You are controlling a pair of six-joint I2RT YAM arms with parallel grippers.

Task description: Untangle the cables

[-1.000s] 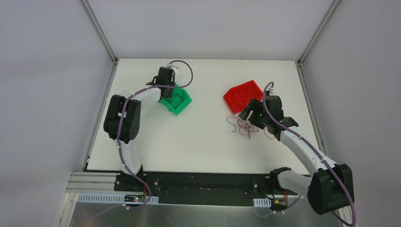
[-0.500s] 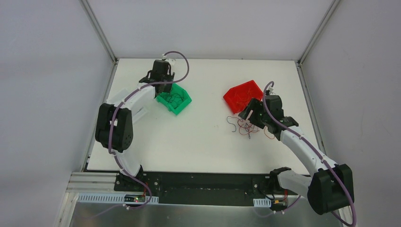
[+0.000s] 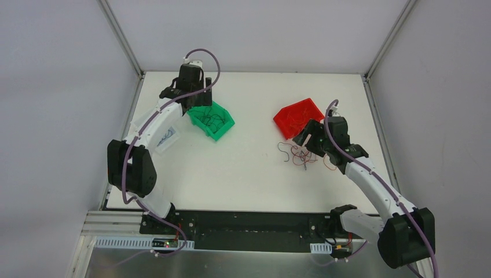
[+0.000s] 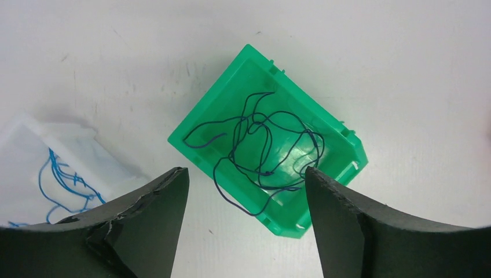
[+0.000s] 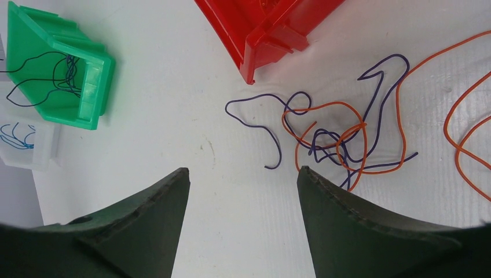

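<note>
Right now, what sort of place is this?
Probably a robotics lab cell: white table walled by grey panels, left arm and right arm bolted at its edge, plus green bin, red bin and thin cables.

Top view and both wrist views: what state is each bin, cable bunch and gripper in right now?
Green bin: upright, holds dark blue cables.
Clear bin: holds light blue cables.
Red bin: upright, holds red cables.
Tangle: purple and orange cables knotted together, loose on the table.
Left gripper: open, empty, over the green bin.
Right gripper: open, empty, near the tangle, not touching it.
</note>
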